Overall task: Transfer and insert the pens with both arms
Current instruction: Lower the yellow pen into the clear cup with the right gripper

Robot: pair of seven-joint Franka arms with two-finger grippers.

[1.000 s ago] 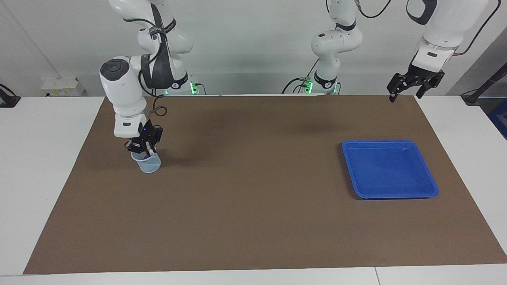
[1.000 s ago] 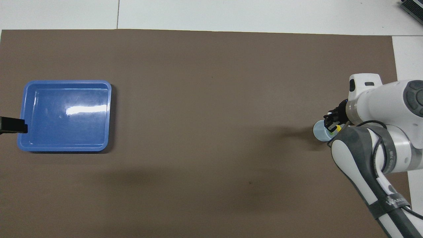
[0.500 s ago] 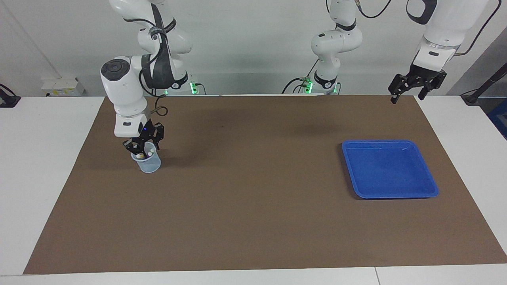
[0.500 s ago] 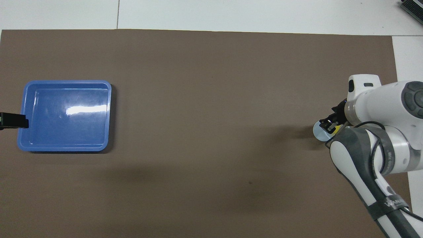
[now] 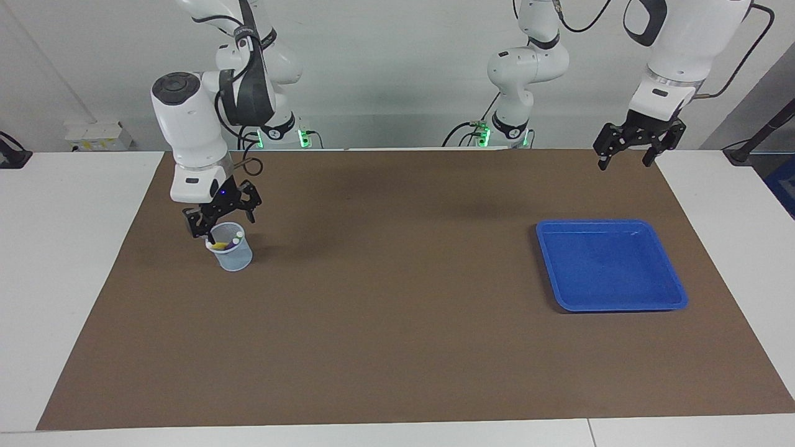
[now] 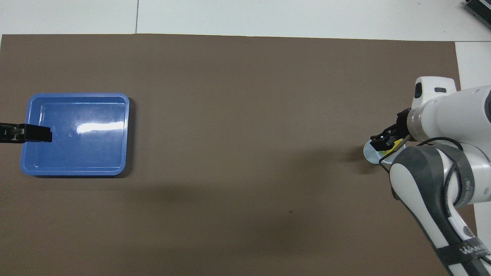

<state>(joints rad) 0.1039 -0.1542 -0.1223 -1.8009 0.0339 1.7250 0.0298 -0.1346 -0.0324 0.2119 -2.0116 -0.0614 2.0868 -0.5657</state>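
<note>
We see the right gripper has lifted off the cup, fingers released; the pens stand inside, just below. The left gripper waits, spread.

A white counter carries a large brown mat across most of its top. A plain pale grey wall rises at the robots' end, with a white power strip at its foot.
</note>
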